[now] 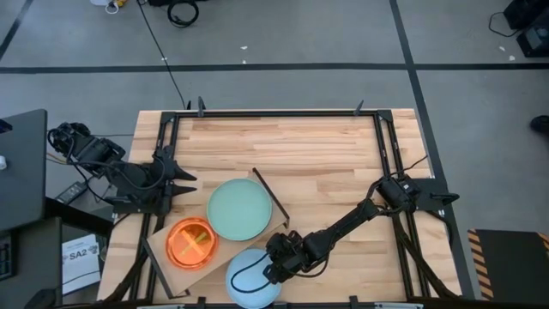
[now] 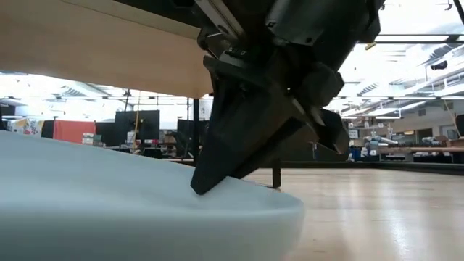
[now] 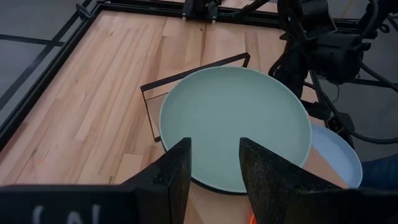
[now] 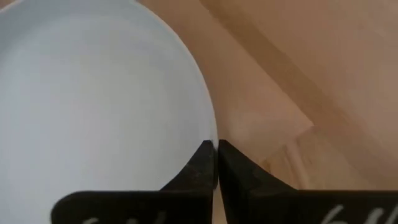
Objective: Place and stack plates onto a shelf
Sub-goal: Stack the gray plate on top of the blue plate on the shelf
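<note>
The light-blue plate (image 1: 249, 279) is at the table's near edge, just off the shelf's near end. My right gripper (image 1: 268, 271) reaches over from the right and is shut on its rim. The mint-green plate (image 1: 240, 209) rests flat on the pale wooden shelf (image 1: 163, 260), beside the shelf's black bar frame (image 1: 270, 199); a dark rim (image 3: 208, 185) shows under it. The orange plate (image 1: 191, 242) also lies on the shelf, nearer its left end. My left gripper (image 3: 214, 158) waits open at the table's left edge, pointing toward the mint-green plate (image 3: 235, 124). My right gripper pinches the light-blue plate's rim (image 4: 213, 138) on the side toward the table's right. One finger (image 4: 200, 160) is on the plate's inner face and the other (image 4: 231, 160) is outside it. The fingers slant down from the right. Whether the plate is lifted I cannot tell.
The slatted tabletop (image 1: 317, 150) stretches bare behind and to the right of the shelf. A black metal frame (image 1: 274, 112) runs around the table's edges. The right arm (image 1: 343, 225) lies low across the table's near right part.
</note>
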You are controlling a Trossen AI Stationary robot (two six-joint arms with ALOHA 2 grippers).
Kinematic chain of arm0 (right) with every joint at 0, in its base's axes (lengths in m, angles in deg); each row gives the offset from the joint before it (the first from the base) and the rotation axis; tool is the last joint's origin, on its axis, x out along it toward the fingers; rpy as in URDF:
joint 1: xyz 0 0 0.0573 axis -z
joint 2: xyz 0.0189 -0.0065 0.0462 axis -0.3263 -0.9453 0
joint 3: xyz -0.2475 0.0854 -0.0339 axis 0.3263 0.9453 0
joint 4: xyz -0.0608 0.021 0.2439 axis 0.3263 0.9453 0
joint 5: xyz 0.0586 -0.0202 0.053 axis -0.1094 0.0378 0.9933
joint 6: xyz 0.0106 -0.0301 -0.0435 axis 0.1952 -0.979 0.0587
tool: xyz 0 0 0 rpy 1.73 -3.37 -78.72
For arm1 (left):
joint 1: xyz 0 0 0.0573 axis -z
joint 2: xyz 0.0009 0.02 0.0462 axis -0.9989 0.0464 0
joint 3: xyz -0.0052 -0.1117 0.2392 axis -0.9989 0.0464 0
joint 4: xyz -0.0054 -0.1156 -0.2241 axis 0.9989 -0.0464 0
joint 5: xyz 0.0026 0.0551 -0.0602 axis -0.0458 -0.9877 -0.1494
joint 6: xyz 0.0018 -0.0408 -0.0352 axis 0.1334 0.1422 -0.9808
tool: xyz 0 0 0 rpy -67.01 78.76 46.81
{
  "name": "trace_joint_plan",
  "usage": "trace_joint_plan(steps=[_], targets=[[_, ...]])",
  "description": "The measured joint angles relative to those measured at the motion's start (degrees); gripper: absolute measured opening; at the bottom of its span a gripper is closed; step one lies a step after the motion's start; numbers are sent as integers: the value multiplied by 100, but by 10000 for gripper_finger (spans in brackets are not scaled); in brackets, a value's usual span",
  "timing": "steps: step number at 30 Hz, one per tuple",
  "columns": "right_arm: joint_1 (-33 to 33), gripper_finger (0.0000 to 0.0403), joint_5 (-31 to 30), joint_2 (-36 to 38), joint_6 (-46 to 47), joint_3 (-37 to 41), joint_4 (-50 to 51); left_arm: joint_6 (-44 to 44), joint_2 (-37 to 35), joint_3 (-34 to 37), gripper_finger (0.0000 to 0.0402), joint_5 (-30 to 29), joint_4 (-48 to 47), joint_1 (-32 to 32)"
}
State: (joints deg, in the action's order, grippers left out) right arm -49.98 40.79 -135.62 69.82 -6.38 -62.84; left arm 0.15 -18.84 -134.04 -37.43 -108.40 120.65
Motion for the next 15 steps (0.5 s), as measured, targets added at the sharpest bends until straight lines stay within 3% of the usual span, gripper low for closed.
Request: trace_joint_plan(steps=[15], targets=[[-4,14,72,121,230,-6,701,1,0,0,141,-2,0,1]])
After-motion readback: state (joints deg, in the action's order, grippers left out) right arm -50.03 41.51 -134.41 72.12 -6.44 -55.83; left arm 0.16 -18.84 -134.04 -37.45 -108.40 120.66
